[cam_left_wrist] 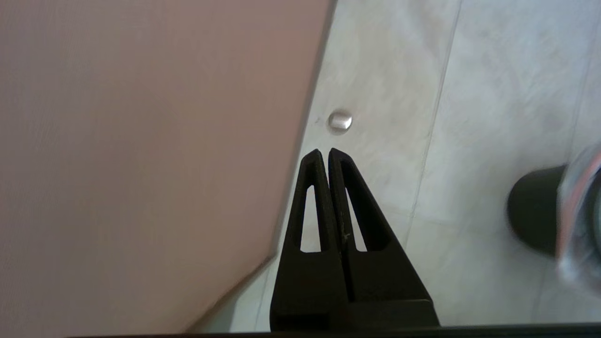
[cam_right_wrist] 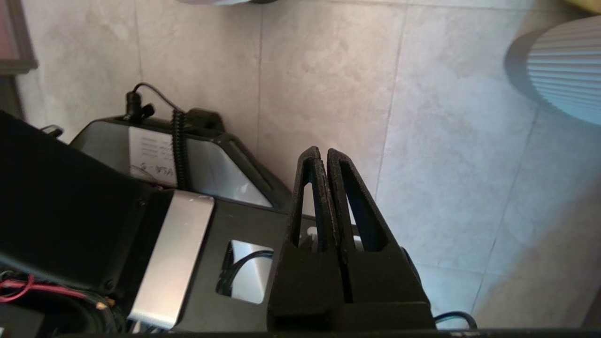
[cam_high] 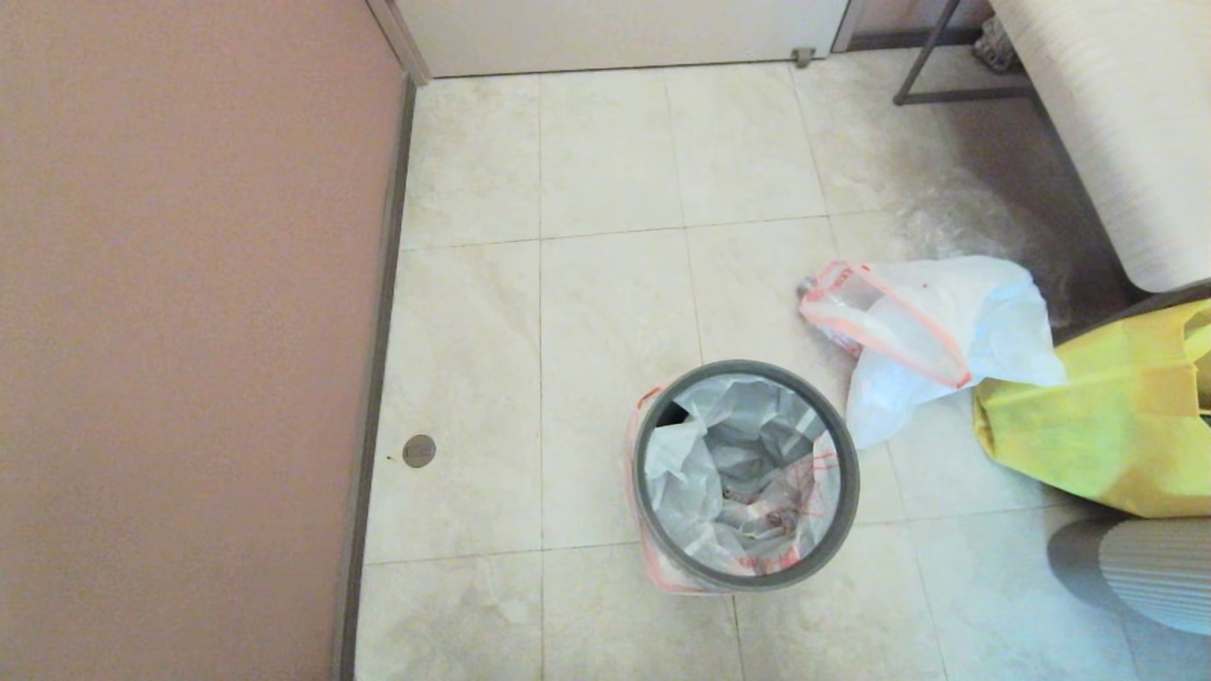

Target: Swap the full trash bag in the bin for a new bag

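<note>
The black bin (cam_high: 747,369) with its grey hoop rim stands on the tile floor in the middle of the head view. The new bag (cam_high: 728,463) lines it, white film with red print, and its pink-orange hem hangs out under the hoop. The full trash bag (cam_high: 932,331) lies on the floor behind and to the right of the bin, with a clear bottle showing through. Neither gripper appears in the head view. My left gripper (cam_left_wrist: 325,151) is shut and empty over the floor by the wall, with the bin's side (cam_left_wrist: 535,211) off to one side. My right gripper (cam_right_wrist: 319,150) is shut and empty above my own base.
A pink wall (cam_high: 189,331) runs along the left, with a metal floor disc (cam_high: 419,451) near it. A yellow fabric bag (cam_high: 1116,416) and a grey ribbed object (cam_high: 1145,567) sit at the right. A white bench (cam_high: 1116,123) and crumpled clear film (cam_high: 974,222) are at the back right.
</note>
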Motion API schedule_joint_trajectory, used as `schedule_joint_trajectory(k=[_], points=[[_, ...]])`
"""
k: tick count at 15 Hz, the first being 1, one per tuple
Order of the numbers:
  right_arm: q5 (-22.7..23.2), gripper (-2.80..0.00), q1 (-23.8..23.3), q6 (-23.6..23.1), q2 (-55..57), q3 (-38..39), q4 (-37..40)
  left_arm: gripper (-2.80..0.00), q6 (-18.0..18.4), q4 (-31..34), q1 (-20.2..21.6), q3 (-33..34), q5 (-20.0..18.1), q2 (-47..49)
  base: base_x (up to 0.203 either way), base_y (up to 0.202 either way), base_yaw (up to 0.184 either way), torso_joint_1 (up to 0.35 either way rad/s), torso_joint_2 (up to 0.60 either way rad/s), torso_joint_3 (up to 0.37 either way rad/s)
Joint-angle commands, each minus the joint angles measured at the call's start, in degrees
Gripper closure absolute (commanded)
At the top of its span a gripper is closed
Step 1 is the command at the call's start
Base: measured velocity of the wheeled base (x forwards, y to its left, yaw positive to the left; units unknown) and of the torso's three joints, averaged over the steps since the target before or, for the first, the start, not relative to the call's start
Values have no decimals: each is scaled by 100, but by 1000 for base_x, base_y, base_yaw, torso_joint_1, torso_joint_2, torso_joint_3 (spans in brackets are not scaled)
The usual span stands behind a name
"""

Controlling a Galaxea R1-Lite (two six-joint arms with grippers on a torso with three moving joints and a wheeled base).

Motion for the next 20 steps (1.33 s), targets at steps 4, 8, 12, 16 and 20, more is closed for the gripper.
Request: schedule_joint_trajectory(k=[4,8,12,16,20], points=[[-6,0,-154,-253,-1097,689,-3,0,208,278,273,1264,-469,-1771,0,0,0,0,0,0],[-318,0,-189,60,-1625,1834,-1614,0,681,59,316,2112,-1692,-2487,0,0,0,0,0,0],[-582,0,-192,256,-1625,3212,-3531,0,982,-2246,319,3629,-1856,-2485,0,0,0,0,0,0],[-785,0,-192,184,-1625,4471,-5470,0,1174,-2635,320,4037,-2177,-2484,0,0,0,0,0,0],[-855,0,-192,236,-1625,4561,-5750,0,1093,-2265,320,3981,-2234,-2481,0,0,0,0,0,0]])
